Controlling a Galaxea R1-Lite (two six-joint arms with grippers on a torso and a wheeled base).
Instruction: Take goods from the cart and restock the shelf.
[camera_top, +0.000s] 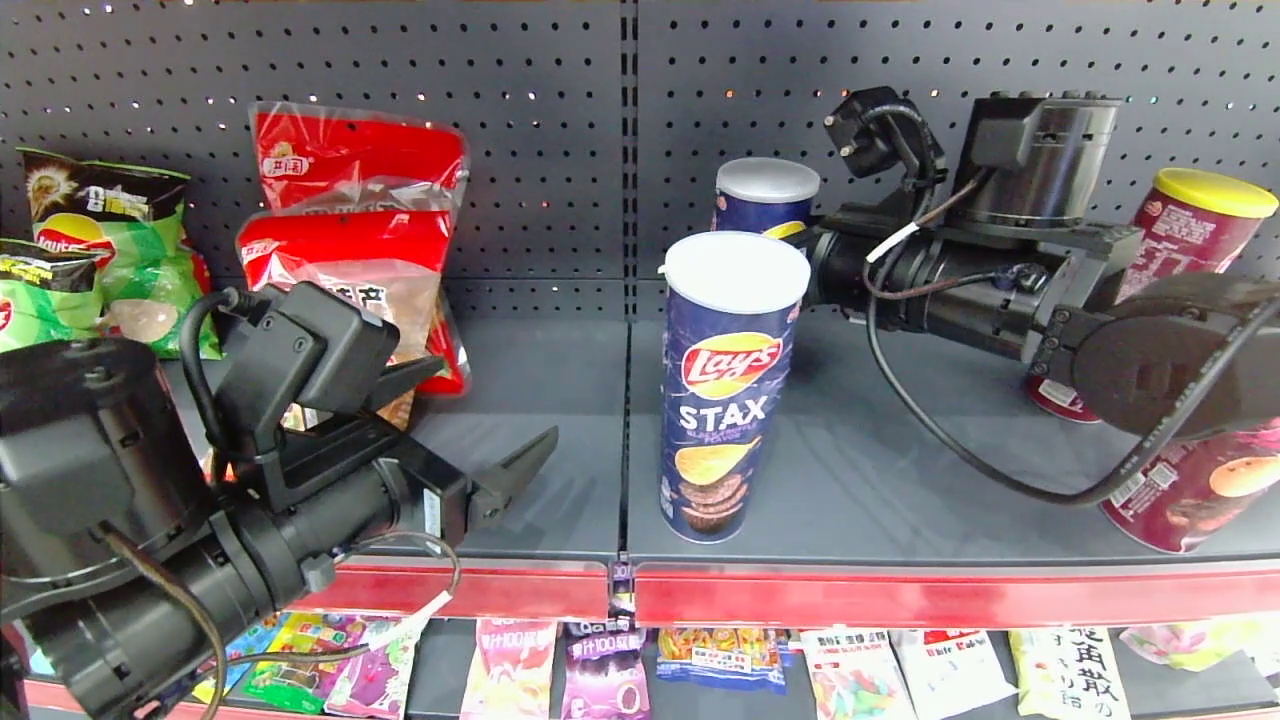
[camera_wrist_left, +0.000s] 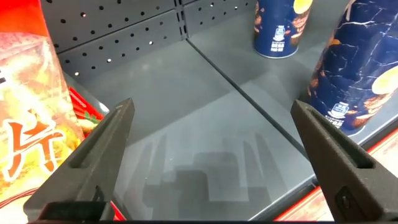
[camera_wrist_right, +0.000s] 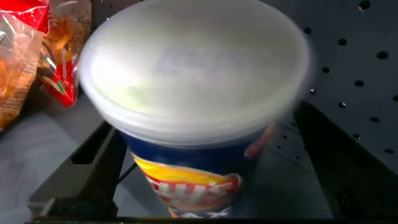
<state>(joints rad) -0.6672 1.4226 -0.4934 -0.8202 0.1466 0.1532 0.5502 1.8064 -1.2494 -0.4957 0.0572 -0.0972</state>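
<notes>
The blue chip can (camera_wrist_right: 186, 62) with the white lid stands upright at the back of the shelf (camera_top: 900, 470), behind a second blue can (camera_top: 730, 390) near the front edge. My right claw (camera_wrist_right: 202, 134) sits wide around it with a gap at each side, so I judge this one as good as placed. It is a tall, smooth, dark tube, likely to tip if nudged, and my left claw (camera_wrist_left: 212, 104) hangs wide and empty over the shelf beside the red bags (camera_top: 350, 250), so more restocking probably remains.
</notes>
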